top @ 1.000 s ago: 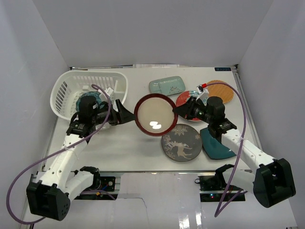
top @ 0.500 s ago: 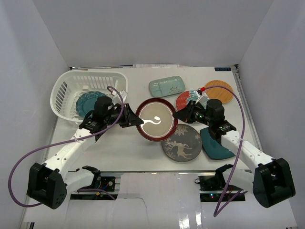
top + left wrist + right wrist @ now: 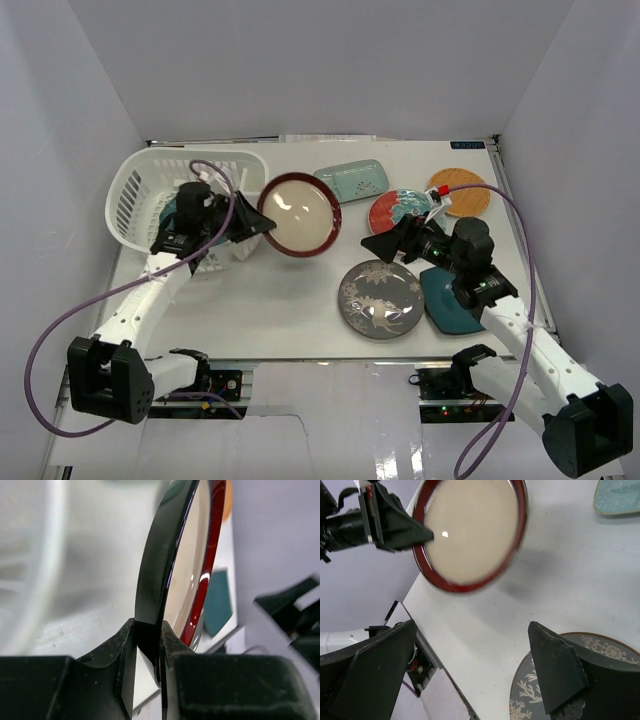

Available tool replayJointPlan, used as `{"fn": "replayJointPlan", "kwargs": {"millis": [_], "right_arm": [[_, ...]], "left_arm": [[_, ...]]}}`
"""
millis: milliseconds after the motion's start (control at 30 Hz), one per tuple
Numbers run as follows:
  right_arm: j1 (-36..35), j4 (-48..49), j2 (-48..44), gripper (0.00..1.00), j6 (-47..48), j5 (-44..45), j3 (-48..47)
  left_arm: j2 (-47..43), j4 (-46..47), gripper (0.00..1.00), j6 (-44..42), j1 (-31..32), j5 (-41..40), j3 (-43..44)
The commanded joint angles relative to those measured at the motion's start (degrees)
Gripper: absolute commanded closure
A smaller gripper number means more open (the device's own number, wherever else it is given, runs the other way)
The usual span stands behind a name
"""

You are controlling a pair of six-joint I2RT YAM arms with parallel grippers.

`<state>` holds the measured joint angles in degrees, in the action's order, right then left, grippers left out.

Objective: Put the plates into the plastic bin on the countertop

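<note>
You are watching a left arm point(image 3: 135, 300) and a right arm point(image 3: 525, 335) that are wearing white shells between black joints and blocky black bases. A purple cable point(image 3: 33, 365) is looping off each one. The left claw point(image 3: 258, 225) and right claw point(image 3: 370, 243) are showing black wedge-shaped fingers point(image 3: 112, 655) with a grainy matte surface.

red-rimmed plate point(image 3: 470, 532) | rim in left gripper point(image 3: 426, 533) | right gripper point(image 3: 470, 655) jaws wide, empty | grey patterned plate point(image 3: 600, 652) below
</note>
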<state>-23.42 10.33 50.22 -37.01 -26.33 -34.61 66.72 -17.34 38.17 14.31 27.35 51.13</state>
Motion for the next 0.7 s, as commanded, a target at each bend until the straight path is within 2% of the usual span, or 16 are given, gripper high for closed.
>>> {"fn": "replayJointPlan", "kwargs": {"millis": [0, 33, 100, 133, 200, 233, 333, 433, 667], "right_arm": [[0.0, -4.2, -3.4, 0.02, 3.5, 1.6, 1.7], [-0.1, -4.8, -3.7, 0.02, 4.3, 1.7, 3.0], [0.0, -5.3, -4.4, 0.02, 4.8, 1.7, 3.8], [0.0, -5.5, -4.5, 0.02, 5.3, 2.0, 4.8], [0.0, -5.1, -4.6, 0.02, 5.5, 2.3, 5.9], [-0.1, -4.3, -4.4, 0.02, 5.5, 2.0, 6.4], [-0.1, -3.7, -3.7, 0.02, 5.7, 1.4, 7.6], [0.0, -4.1, -4.2, 0.02, 6.9, 1.6, 8.6], [0.0, -3.8, -5.6, 0.02, 7.0, 0.8, 10.8]], "left_arm": [[-4.1, 13.5, 1.00, 8.0, -10.6, 7.3, 5.2], [-4.1, 14.1, 1.00, 10.7, -16.3, 8.6, 4.8], [-4.4, 16.4, 1.00, 13.4, -21.7, 11.4, 3.7], [-4.7, 16.4, 1.00, 14.4, -26.6, 11.8, 2.9], [-5.1, 13.6, 1.00, 13.4, -30.0, 8.8, 2.6], [-5.4, 12.2, 1.00, 12.1, -31.3, 2.2, 2.7], [-5.0, 10.4, 1.00, 8.3, -31.4, -8.7, 1.6], [-2.0, 9.3, 1.00, 5.1, -31.5, -13.9, 2.0], [4.8, 9.4, 1.00, 1.6, -31.5, -19.3, 3.1]]}}
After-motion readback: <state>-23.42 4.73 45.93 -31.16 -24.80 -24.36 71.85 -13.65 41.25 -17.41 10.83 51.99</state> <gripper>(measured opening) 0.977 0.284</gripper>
